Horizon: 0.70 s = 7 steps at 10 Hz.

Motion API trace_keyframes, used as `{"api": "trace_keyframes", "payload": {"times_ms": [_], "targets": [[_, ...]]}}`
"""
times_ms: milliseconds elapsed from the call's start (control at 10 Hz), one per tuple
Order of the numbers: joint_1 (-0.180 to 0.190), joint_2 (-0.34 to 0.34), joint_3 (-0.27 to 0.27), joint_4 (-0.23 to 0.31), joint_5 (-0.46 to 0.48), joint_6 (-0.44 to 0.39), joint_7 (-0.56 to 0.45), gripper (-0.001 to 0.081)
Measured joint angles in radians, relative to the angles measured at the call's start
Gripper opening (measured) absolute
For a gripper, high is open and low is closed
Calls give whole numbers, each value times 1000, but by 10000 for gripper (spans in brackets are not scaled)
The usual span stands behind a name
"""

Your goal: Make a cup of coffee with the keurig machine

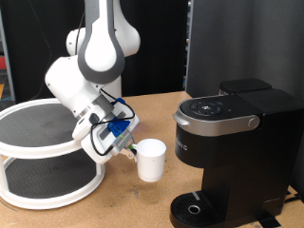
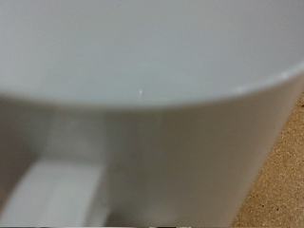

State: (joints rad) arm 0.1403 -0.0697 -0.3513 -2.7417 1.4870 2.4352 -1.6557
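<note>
Cup (image 1: 151,160) hangs pinched in my gripper (image 1: 128,149), beside the coffee machine (image 1: 231,142), not yet on its drip tray (image 1: 196,207); lid shut, brewing unstarted, I judge.

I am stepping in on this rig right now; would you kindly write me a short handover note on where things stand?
Gripper: at the cup, on the side of it facing the exterior view's left; it grips the cup by its handle. The wrist view is filled by the cup's white wall.
Cup: upright, between the white two-tier stand and the keurig machine.
Machine: lid down, drip tray bare.
Done: nothing visible at the machine.
Left: cup is not yet on the tray; no coffee seen.
</note>
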Motion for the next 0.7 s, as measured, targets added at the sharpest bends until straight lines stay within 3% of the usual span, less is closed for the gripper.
{"api": "trace_keyframes", "payload": {"times_ms": [300,700], "targets": [[0,-6,18,1,33,24,3,72],[13,8,77,28,158,63,-36,72]]}}
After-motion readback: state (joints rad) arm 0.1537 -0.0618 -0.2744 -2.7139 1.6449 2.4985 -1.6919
